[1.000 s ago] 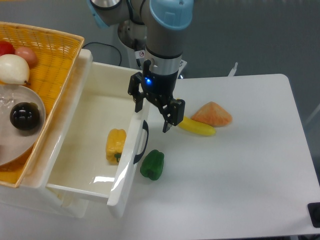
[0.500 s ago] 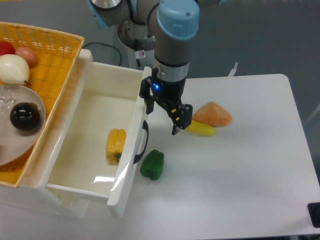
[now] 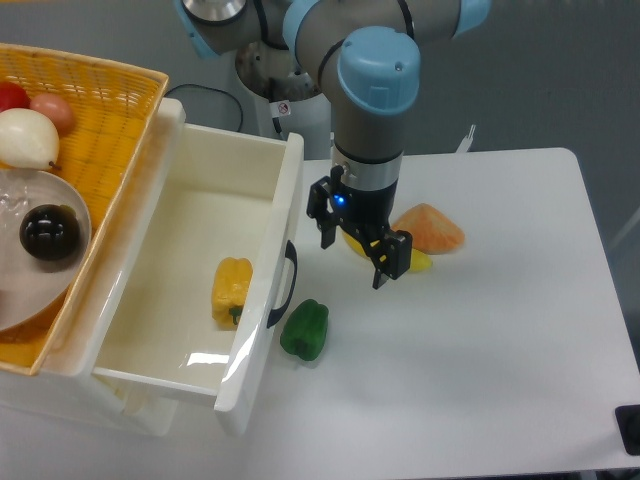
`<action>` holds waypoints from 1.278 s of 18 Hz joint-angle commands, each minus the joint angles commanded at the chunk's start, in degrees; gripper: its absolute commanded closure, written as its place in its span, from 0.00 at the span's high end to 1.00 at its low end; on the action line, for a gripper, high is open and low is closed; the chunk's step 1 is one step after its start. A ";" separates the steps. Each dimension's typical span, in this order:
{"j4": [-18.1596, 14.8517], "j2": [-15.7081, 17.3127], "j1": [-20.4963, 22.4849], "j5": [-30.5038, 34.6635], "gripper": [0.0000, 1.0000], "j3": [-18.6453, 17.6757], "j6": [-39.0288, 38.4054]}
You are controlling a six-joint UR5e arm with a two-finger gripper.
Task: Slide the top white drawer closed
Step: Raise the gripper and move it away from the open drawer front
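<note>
Glossy white plastic top drawer (image 3: 262, 300) w/ black arched handle (image 3: 285, 283) pulled wide open at table's left. Two-finger gripper (image 3: 354, 246) hovering just right of front panel, fingers apart, empty. Panel's long axis near-far; closing push prob. leftward.

top white drawer (image 3: 262, 300), pulled fully open, black arched handle

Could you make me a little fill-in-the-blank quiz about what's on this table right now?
1. The top white drawer stands ____.
2. Inside it lies a ____ pepper.
3. The green pepper lies on the table, in front of the drawer's black ____.
4. The hand holds ____.

Missing words: open; yellow; handle; nothing
</note>
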 joint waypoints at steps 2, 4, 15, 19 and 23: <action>-0.18 -0.44 0.35 0.96 1.00 -0.87 -0.17; 0.17 -1.23 0.79 2.89 1.00 -1.06 -0.17; 1.67 -4.66 0.88 6.86 1.00 -0.18 -19.03; 1.93 -6.42 0.44 6.68 1.00 -0.35 -32.31; 2.46 -7.91 -0.52 6.85 1.00 -0.53 -36.04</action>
